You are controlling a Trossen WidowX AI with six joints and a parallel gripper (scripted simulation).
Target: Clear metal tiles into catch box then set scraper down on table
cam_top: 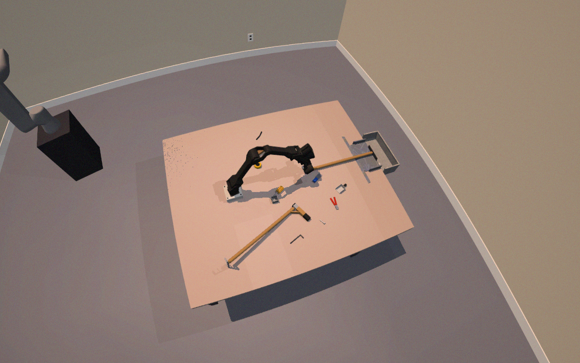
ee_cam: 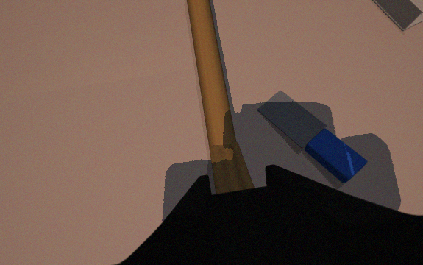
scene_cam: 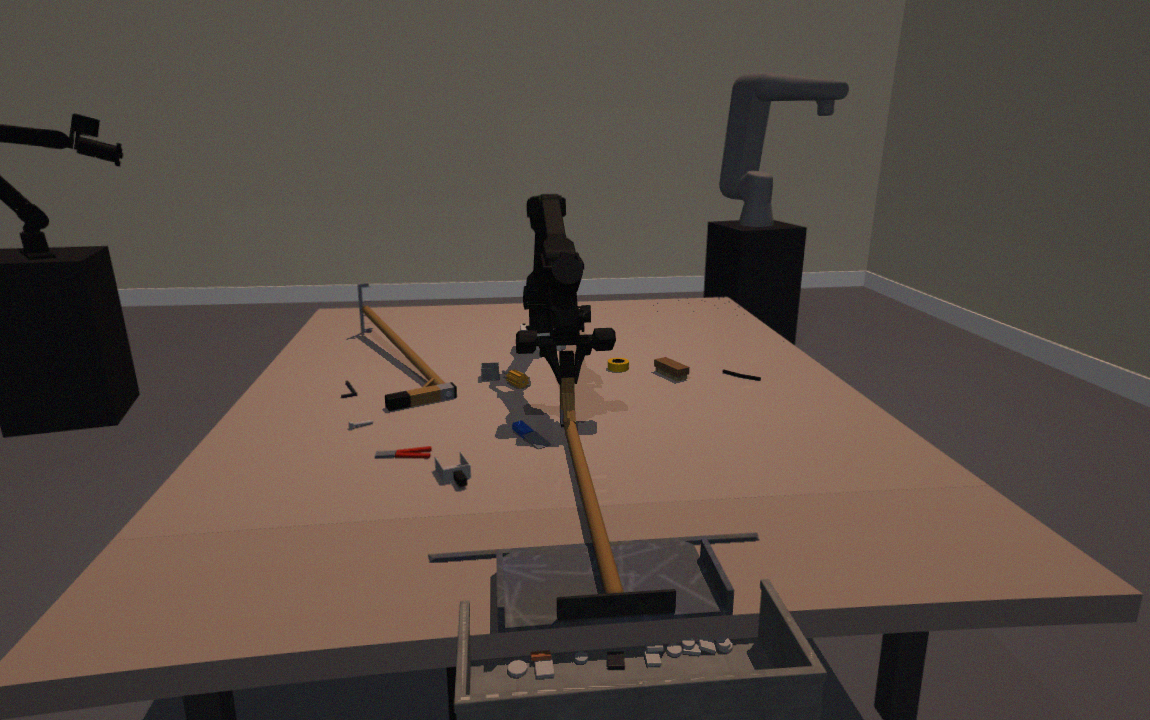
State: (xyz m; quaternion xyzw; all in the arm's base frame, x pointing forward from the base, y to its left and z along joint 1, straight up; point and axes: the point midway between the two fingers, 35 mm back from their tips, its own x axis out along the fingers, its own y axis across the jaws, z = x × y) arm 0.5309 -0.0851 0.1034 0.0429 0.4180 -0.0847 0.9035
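Note:
My gripper (cam_top: pixel 311 169) (scene_cam: pixel 568 379) (ee_cam: pixel 237 179) is shut on the near end of the long scraper's wooden handle (cam_top: pixel 342 160) (scene_cam: pixel 591 497) (ee_cam: pixel 209 73). The scraper's dark blade (cam_top: pixel 374 155) (scene_cam: pixel 617 604) stands at the box-side end of the steel bench plate (cam_top: pixel 358 155) (scene_cam: pixel 536 582). No tile shows on the bare part of the plate; the strip right behind the blade is partly hidden. The catch box (cam_top: pixel 393 161) (scene_cam: pixel 651 702) is just past the plate at the table's edge. Several small white tiles, a dark one and an orange one lie in it.
A blue-handled flat scraper (cam_top: pixel 315 179) (scene_cam: pixel 522 428) (ee_cam: pixel 336 156) lies close beside the gripper. Red-handled pliers (cam_top: pixel 335 202) (scene_cam: pixel 404 453), a small grey bracket (cam_top: pixel 340 188) (scene_cam: pixel 452 467) and a second long-handled tool (cam_top: pixel 260 235) (scene_cam: pixel 400 347) lie on the same side. Low rails flank the plate.

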